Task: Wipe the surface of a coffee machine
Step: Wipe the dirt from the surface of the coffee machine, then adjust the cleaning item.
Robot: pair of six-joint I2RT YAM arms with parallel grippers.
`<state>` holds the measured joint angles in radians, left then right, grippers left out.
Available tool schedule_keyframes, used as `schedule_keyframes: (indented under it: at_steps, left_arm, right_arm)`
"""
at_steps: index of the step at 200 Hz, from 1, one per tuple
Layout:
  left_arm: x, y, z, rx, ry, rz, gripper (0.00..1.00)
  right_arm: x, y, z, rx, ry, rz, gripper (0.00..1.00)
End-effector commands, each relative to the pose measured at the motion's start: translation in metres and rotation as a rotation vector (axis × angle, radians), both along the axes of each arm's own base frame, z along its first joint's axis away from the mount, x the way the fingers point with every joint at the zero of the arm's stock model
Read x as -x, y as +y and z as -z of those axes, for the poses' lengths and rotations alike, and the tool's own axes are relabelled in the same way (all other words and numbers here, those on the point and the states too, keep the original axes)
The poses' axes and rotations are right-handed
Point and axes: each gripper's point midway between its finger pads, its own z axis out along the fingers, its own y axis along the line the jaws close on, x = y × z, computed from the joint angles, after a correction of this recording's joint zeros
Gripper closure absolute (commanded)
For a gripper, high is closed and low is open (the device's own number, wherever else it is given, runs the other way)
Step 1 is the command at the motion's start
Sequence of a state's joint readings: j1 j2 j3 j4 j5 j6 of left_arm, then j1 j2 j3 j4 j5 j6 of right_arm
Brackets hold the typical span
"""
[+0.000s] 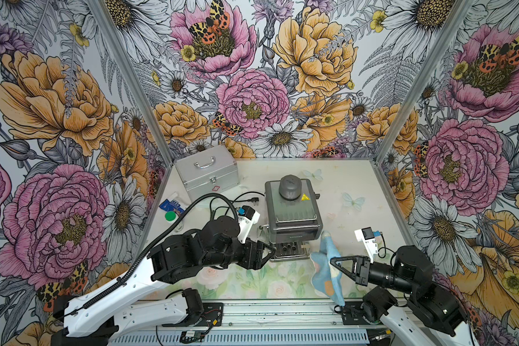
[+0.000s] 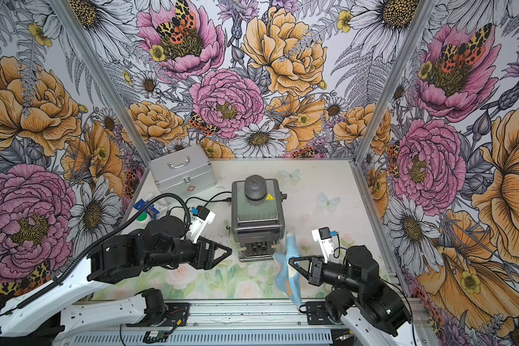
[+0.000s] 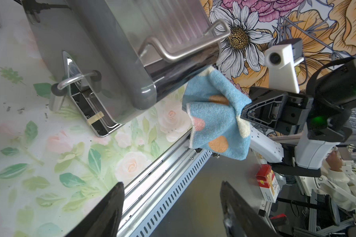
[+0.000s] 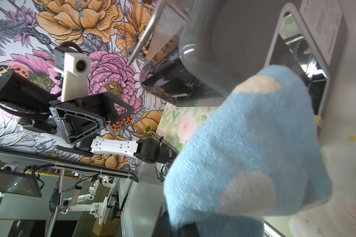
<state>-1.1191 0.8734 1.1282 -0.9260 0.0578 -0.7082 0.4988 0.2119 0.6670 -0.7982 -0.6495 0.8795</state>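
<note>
The coffee machine (image 1: 292, 209) (image 2: 256, 209) stands mid-table, dark grey with a domed knob and a yellow warning sticker. Its steel drip tray (image 3: 90, 115) faces the front edge. My right gripper (image 1: 333, 262) (image 2: 291, 260) is shut on a blue spotted cloth (image 1: 324, 269) (image 2: 286, 269), which hangs just right of the machine's front corner. In the right wrist view the cloth (image 4: 245, 153) hides the fingers and rises beside the machine (image 4: 214, 51). My left gripper (image 1: 271, 250) (image 3: 172, 182) is open and empty, close to the tray's left side.
A silver case (image 1: 207, 173) with a handle stands at the back left. A blue packet (image 1: 170, 205) and a green lid (image 1: 170, 216) lie by the left wall. The black cord (image 1: 246, 196) trails left of the machine. A metal rail (image 1: 252, 308) runs along the front.
</note>
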Motion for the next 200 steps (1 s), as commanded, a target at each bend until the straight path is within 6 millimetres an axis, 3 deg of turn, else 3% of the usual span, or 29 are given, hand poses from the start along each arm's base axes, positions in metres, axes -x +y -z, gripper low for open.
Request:
schedule_keyframes:
  at_steps: [1, 25, 66, 88, 136, 200]
  left_arm:
    - [-0.001, -0.01, -0.013, 0.075, -0.008, -0.04, 0.26]
    - [-0.005, -0.017, -0.017, 0.087, -0.015, -0.064, 0.26]
    - [-0.013, -0.026, -0.045, 0.153, -0.046, -0.085, 0.22]
    - [-0.017, -0.031, -0.055, 0.161, -0.059, -0.089, 0.2]
    - [-0.031, -0.033, -0.062, 0.185, -0.049, -0.13, 0.2]
    - [-0.028, -0.035, -0.055, 0.217, 0.024, -0.101, 0.18]
  right_arm:
    - [0.008, 0.003, -0.034, -0.074, -0.072, -0.036, 1.0]
    - [0.001, 0.01, -0.065, -0.152, -0.11, -0.056, 1.0]
    - [-0.01, 0.03, -0.103, -0.183, -0.172, -0.14, 1.0]
    - [-0.01, 0.046, -0.105, -0.17, -0.184, -0.195, 1.0]
    - [0.009, 0.105, -0.112, -0.063, -0.319, -0.348, 1.0]
    - [-0.01, 0.148, -0.112, 0.042, -0.395, -0.383, 1.0]
